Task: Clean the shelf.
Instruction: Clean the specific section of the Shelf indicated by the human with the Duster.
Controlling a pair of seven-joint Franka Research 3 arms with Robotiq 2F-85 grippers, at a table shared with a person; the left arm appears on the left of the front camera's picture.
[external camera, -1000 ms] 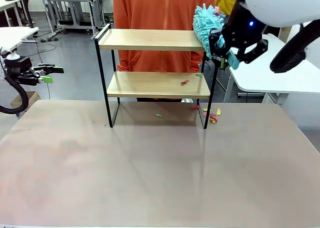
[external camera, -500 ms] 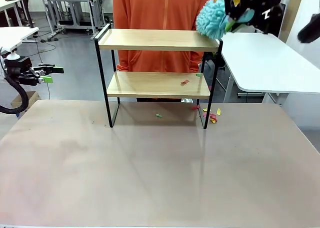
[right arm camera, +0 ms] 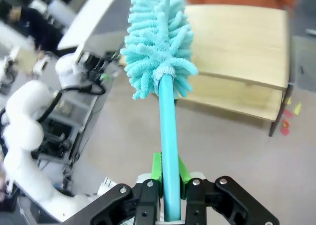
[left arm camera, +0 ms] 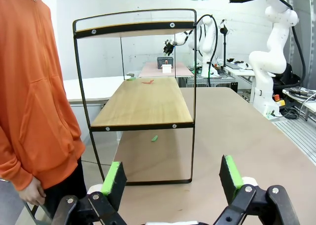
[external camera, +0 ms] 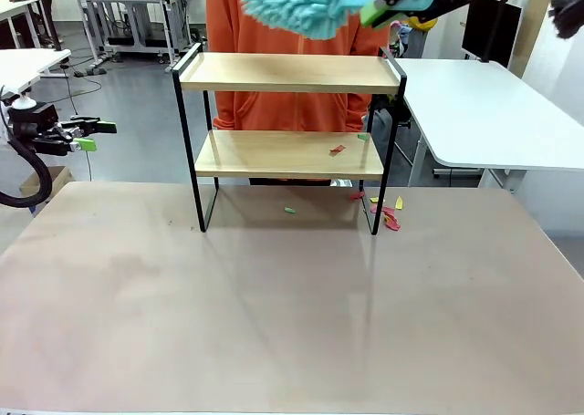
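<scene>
Three camera views of one table, taken from the front and from both robot wrists.
The front view looks down across the table point(external camera: 292, 324) at the shelf point(external camera: 287, 73) from middling range. The left wrist view faces the shelf point(left arm camera: 140, 104) end-on from beside the table. The right wrist view looks down on the shelf point(right arm camera: 237, 52) from above, along a duster point(right arm camera: 158, 47). All three share the shelf.

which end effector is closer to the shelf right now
Right. The right end effector, shut on the duster, hovers just above the shelf; the left end effector waits open, well off its left end.
</scene>
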